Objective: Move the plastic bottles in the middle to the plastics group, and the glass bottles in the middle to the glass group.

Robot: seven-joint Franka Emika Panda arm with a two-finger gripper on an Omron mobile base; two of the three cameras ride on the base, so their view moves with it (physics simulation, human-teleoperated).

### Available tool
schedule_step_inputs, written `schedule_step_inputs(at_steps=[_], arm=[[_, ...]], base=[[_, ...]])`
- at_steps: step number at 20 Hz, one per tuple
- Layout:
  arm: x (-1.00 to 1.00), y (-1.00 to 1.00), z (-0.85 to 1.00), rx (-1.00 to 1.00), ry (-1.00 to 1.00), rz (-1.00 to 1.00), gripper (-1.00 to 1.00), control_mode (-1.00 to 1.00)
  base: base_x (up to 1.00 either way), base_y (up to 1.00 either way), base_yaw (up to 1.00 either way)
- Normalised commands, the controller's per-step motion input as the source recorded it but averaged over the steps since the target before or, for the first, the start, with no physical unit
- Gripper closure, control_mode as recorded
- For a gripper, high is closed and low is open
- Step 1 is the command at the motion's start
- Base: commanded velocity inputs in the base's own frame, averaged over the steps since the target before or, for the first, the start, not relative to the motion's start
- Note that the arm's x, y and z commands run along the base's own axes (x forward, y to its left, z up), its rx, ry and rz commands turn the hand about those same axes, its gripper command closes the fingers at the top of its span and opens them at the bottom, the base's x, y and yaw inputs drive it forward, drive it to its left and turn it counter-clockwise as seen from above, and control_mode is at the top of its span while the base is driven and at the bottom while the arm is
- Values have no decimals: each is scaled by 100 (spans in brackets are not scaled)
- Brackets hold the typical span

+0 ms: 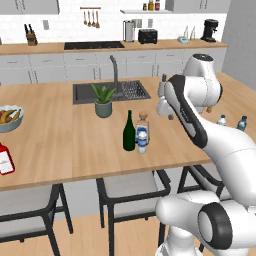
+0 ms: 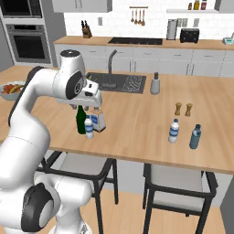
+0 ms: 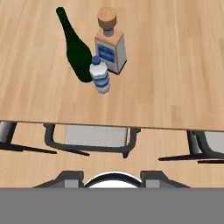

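Three bottles stand close together in the middle of the island. The tall dark green wine bottle (image 1: 129,132) (image 2: 81,121) (image 3: 77,49) is on the left. The squat clear bottle with a tan stopper (image 1: 143,121) (image 2: 98,120) (image 3: 110,47) is behind the small clear water bottle (image 1: 142,140) (image 2: 89,127) (image 3: 100,77). Two small plastic water bottles (image 2: 173,131) (image 2: 195,136) (image 1: 242,123) stand at the right end. The red white-labelled bottle (image 1: 5,159) is at the far left edge. My gripper (image 1: 164,110) (image 2: 87,105) (image 3: 111,177) hangs open above the table's near edge, well above the three bottles and holding nothing.
A potted plant (image 1: 103,101) and the sink (image 1: 110,91) lie behind the middle bottles. A bowl of fruit (image 1: 9,118) sits far left. Two brown pepper mills (image 2: 183,109) and a grey canister (image 2: 155,85) stand toward the right. Chairs (image 3: 94,139) are tucked under the near edge.
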Motion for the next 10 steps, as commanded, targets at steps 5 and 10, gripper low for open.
schedule_step_inputs(at_steps=[5,10], arm=[[0,38,-12,0,1,2,-100,-100],[24,32,-35,2,1,15,-100,-100]], base=[[0,0,0],[0,0,0]])
